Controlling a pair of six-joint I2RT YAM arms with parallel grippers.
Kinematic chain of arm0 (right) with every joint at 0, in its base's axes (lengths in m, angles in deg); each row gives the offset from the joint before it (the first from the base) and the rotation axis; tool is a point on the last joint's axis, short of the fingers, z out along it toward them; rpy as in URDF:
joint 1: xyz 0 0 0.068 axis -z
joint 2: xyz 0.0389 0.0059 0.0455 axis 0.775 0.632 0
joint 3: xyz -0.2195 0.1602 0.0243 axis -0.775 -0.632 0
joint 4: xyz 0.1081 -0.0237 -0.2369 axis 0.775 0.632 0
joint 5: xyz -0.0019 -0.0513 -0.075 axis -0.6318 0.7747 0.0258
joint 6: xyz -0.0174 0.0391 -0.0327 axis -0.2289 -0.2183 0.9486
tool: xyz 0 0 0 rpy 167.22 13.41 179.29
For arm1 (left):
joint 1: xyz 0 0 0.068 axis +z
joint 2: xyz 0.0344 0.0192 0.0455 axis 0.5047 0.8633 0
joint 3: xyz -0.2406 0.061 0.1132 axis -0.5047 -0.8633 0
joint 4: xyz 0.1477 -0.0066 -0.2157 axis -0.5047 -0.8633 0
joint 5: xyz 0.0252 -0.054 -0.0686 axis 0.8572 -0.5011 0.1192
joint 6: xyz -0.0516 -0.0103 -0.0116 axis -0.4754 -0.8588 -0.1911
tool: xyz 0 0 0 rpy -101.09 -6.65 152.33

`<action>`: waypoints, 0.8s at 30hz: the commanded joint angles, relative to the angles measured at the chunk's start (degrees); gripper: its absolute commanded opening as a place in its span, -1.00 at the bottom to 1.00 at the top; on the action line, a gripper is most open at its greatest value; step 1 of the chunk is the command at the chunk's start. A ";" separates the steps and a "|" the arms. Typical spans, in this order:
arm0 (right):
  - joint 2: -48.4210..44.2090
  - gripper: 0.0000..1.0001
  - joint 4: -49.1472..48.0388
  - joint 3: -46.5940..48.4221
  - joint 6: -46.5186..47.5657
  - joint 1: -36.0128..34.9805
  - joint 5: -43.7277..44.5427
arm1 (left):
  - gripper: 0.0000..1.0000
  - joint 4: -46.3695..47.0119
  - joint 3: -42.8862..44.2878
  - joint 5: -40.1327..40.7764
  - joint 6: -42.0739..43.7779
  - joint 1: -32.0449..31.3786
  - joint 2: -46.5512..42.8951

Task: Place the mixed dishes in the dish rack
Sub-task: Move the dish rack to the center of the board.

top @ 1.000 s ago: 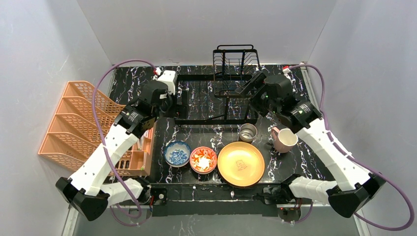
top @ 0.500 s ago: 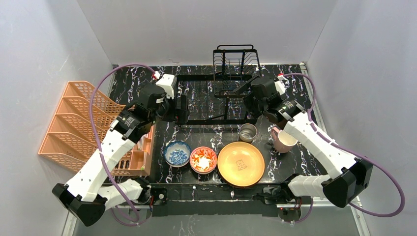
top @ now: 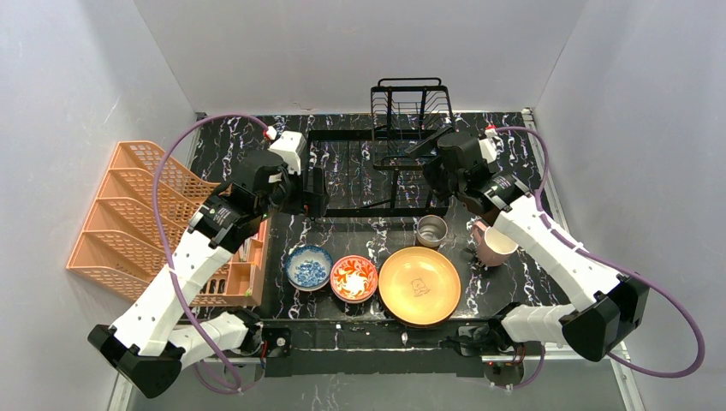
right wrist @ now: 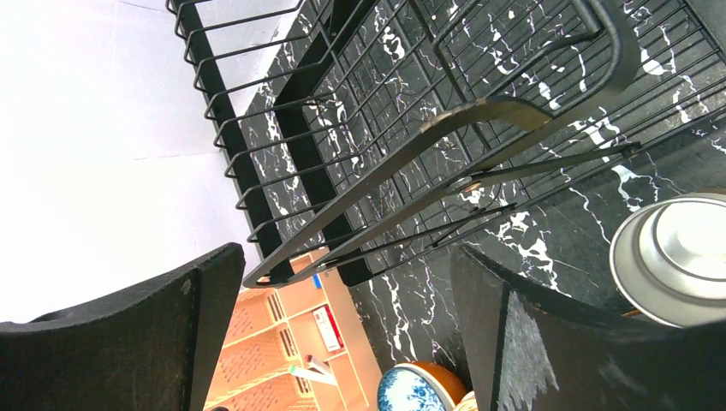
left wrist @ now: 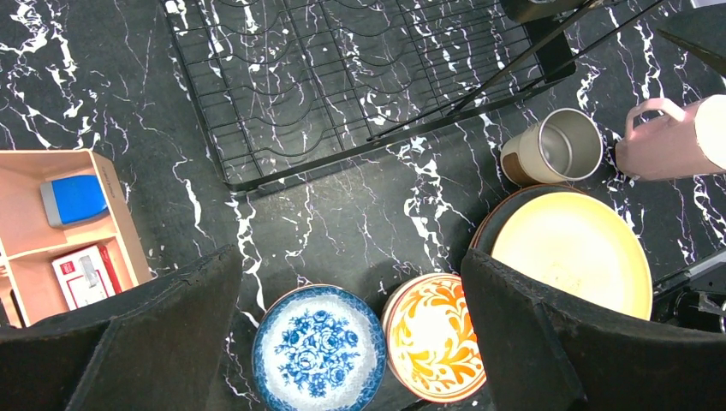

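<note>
The black wire dish rack [top: 377, 167] lies across the back of the table, its upright tier [top: 411, 107] behind; it also shows in the left wrist view [left wrist: 342, 77] and the right wrist view [right wrist: 445, 128]. In front stand a blue-patterned bowl [top: 309, 266], a red floral bowl [top: 354, 278], a yellow plate [top: 419, 285], a steel cup [top: 431, 230] and a pink mug [top: 495, 243]. My left gripper [top: 315, 190] is open and empty over the rack's left front corner. My right gripper [top: 435, 178] is open and empty at the rack's right end.
An orange plastic lattice rack [top: 137, 214] stands at the left, off the table's edge. An orange tray [left wrist: 64, 227] with a blue box and a small red-and-white packet sits beside it at the table's left side. Grey walls enclose the table.
My right arm has swung in and its gripper has come down at the rack's right end. My left gripper has barely moved. The dishes have not moved.
</note>
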 commanded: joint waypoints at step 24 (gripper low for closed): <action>5.79 -0.09 -4.75 3.52 11.12 -0.24 3.09 | 0.97 -0.89 -1.03 2.23 -0.12 0.14 -1.44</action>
